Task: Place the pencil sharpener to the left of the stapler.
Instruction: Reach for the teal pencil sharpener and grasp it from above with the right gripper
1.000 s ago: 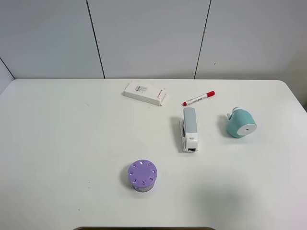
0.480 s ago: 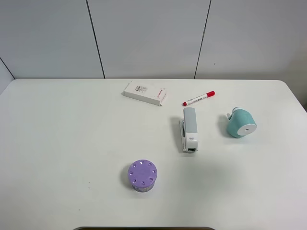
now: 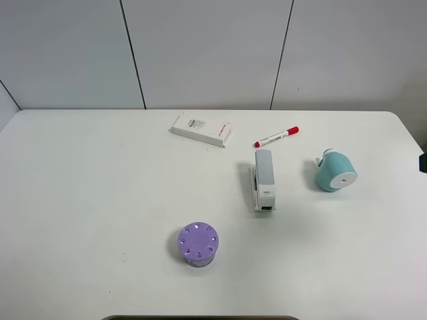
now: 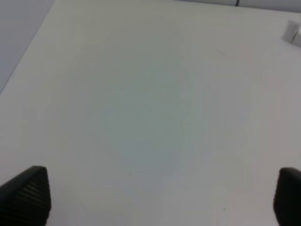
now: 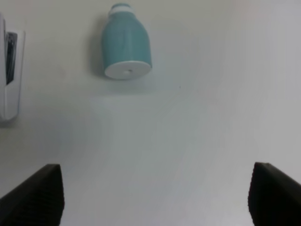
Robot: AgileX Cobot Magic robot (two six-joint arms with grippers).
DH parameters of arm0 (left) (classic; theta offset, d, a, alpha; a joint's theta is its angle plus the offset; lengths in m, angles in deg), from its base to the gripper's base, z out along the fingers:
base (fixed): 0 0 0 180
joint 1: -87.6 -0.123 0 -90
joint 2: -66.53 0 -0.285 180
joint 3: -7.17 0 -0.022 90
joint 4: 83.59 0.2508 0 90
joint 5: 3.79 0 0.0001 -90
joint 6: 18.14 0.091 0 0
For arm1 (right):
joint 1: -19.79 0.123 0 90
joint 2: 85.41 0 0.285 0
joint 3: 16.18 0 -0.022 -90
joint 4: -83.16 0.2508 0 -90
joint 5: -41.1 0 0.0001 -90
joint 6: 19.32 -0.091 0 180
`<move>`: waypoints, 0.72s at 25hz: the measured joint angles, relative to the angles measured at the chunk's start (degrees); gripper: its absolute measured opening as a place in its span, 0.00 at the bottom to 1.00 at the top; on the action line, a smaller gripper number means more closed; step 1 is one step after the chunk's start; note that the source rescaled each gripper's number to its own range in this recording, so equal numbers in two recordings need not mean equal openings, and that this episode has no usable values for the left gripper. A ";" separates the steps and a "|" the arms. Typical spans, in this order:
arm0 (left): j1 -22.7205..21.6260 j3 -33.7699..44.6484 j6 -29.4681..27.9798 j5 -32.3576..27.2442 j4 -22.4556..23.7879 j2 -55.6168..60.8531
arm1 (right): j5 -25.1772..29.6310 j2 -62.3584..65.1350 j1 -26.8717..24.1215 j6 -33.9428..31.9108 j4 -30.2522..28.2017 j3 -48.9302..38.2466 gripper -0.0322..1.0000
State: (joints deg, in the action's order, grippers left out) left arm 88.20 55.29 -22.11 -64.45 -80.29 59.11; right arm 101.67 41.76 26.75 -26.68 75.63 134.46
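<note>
The teal pencil sharpener (image 3: 335, 171) lies on its side on the white table (image 3: 100, 200), to the right of the stapler, with its white round face toward the front. The light grey stapler (image 3: 263, 180) lies lengthwise near the table's middle. In the right wrist view my right gripper (image 5: 155, 195) stands open and empty, short of the pencil sharpener (image 5: 126, 47), with the stapler (image 5: 9, 87) at the frame's edge. A dark bit of the right arm (image 3: 423, 162) shows at the high view's right border. My left gripper (image 4: 157, 197) is open over bare table.
A purple cylinder with holes on top (image 3: 198, 245) stands at the front centre. A flat white box (image 3: 201, 130) and a red-capped marker (image 3: 275, 137) lie behind the stapler. The white box's corner (image 4: 294, 33) shows in the left wrist view.
A dark bit of the right arm has come into the high view at its right edge. The objects on the table have not moved.
</note>
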 joint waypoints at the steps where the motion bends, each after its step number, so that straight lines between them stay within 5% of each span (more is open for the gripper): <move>1: 0.00 0.00 0.00 0.00 0.00 0.00 | -0.14 -0.72 0.00 0.00 0.00 0.00 0.62; 18: 0.00 0.00 0.00 0.00 0.00 0.00 | 0.14 -9.18 0.00 -1.46 0.16 0.54 0.62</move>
State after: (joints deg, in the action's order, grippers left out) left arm 88.20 55.29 -22.11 -64.45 -80.29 59.11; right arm 101.81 32.58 26.75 -28.14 75.79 135.00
